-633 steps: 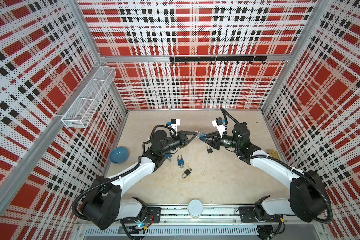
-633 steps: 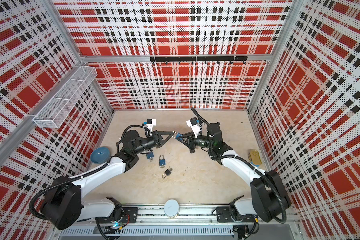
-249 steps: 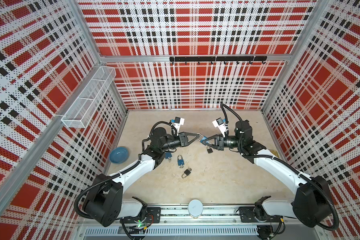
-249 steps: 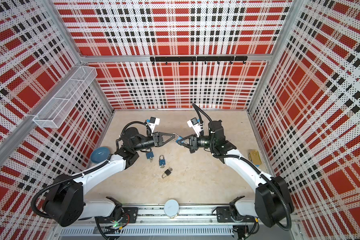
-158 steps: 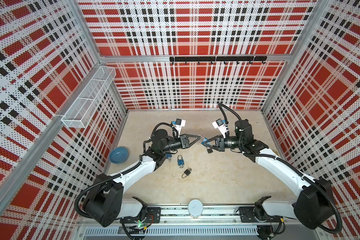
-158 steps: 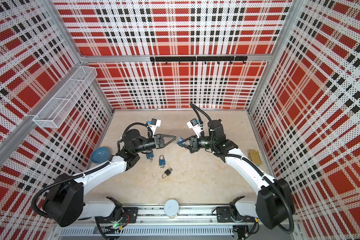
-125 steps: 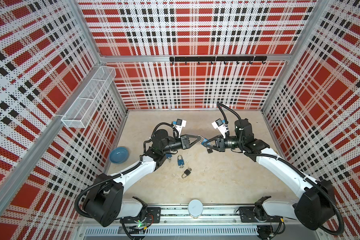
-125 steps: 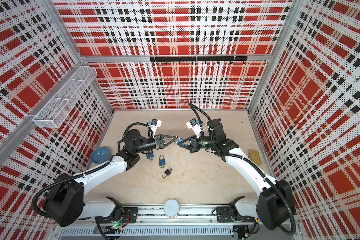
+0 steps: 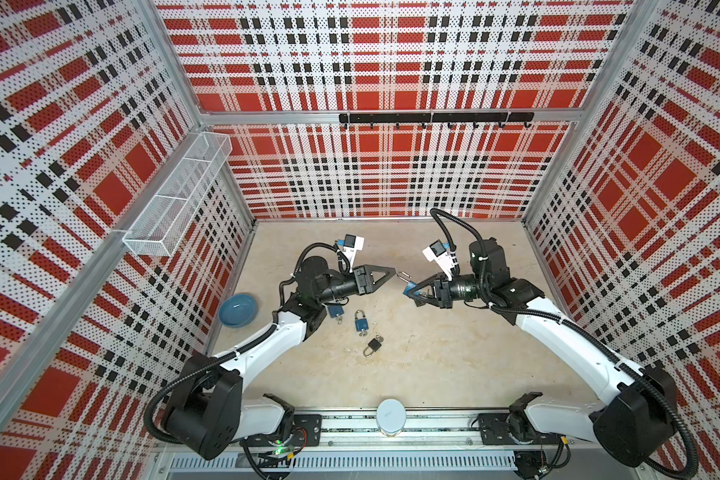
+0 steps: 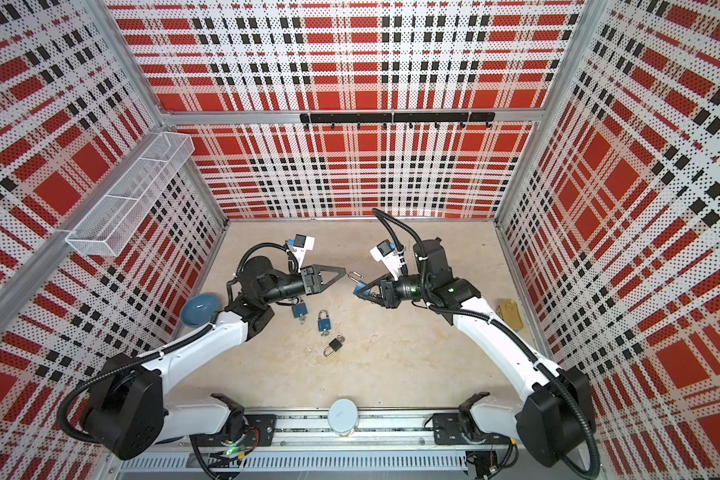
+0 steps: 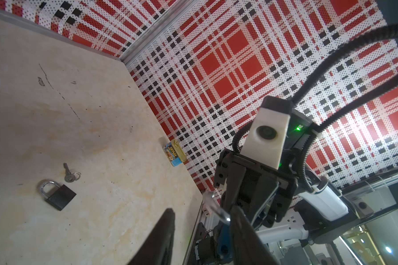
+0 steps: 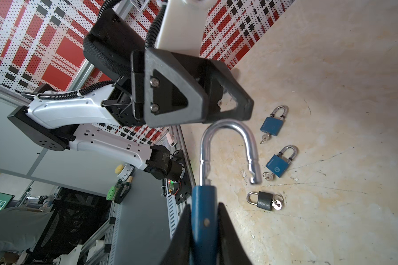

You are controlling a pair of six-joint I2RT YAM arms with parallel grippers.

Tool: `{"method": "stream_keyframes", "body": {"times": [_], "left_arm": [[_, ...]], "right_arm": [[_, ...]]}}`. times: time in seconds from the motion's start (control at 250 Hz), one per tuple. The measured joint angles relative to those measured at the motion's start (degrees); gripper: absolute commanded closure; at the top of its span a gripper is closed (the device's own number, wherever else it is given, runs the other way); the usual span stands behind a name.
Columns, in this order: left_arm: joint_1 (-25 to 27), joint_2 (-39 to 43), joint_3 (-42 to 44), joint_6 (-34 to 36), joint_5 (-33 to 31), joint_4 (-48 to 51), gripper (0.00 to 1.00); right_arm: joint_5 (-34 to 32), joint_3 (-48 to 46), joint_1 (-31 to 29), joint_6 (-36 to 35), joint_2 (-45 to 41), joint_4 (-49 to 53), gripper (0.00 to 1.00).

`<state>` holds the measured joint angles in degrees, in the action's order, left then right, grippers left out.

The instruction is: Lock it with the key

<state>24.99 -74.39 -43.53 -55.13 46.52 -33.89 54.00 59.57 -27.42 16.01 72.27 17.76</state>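
My right gripper (image 12: 203,205) clenches the blue padlock (image 12: 203,195), its shackle (image 12: 228,128) open; my left gripper (image 9: 390,272), at its nine o'clock in a top view, stands released, apparently empty.

Both hands hung facing each other above the middle of your worktop (image 9: 433,365), left hand (image 9: 391,272) on the left and right hand (image 9: 410,291) on the right, not touching. The held padlock (image 12: 203,206) sat between the right hand's fingers, shackle toward the left hand. Below the left hand you had three lying in a row running frontward: rear padlock (image 9: 334,311), middle padlock (image 9: 361,323), front padlock (image 9: 374,345). A further padlock (image 11: 58,197) lay with a key (image 11: 68,175) just beside it. Bowl (image 9: 238,309) by the left wall, tin (image 10: 508,311) by the right. Wire basket (image 9: 175,199) on the left wall, hook rail (image 9: 433,117) on the back wall.
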Motion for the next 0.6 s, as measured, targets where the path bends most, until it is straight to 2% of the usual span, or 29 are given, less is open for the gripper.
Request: {"method": "stream_keyframes", "body": {"times": [0.204,0.6], "left_arm": [[-1.27,0.63,-0.59,-2.05,2.01,-2.95,0.44],[3.17,-7.39,-3.89,-3.72,5.64,-5.57,0.50]], "right_arm": [[0.37,0.00,-0.02,-0.07,0.00,0.59,1.00],[0.90,-0.02,-0.26,-0.02,0.00,0.68,1.00]]}}
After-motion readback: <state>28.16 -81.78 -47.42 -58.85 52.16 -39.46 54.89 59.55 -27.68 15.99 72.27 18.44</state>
